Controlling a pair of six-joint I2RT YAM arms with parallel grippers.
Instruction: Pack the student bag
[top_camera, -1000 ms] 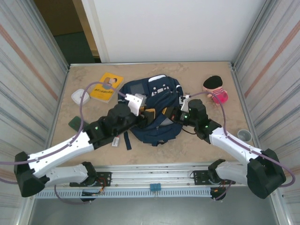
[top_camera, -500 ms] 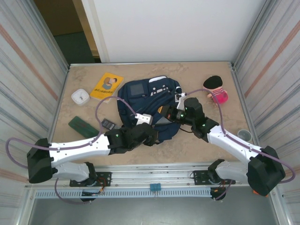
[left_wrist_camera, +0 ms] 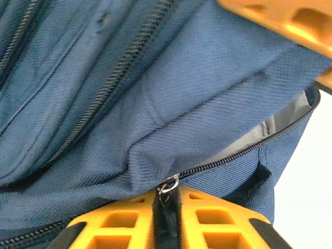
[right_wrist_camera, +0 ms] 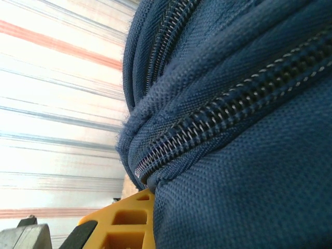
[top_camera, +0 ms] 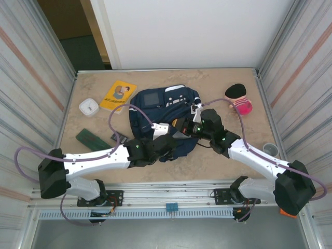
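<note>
Student bag (top_camera: pixel 155 106) is lying flat in the middle of the worktop (top_camera: pixel 228 78), with both arms crowding its near edge. Left jaws are closing on the zipper pull (left_wrist_camera: pixel 168 184). Right jaws are together, with an orange finger (right_wrist_camera: pixel 122 225) hard against the bag fabric; can't tell if any is pinched. Around it: yellow book (top_camera: pixel 118 95), white round thing (top_camera: pixel 89 107) and green case (top_camera: pixel 92 138) on the left. A doll (top_camera: pixel 239 98) and a grey cup (top_camera: pixel 270 150) are on the right.

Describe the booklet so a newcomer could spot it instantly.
Start at the navy student bag, the biggest thing in view. Off its far left corner lies a flat booklet, turned askew. Its yellow cover sets it apart from the small white gadget beside it and the dark green case.
</note>
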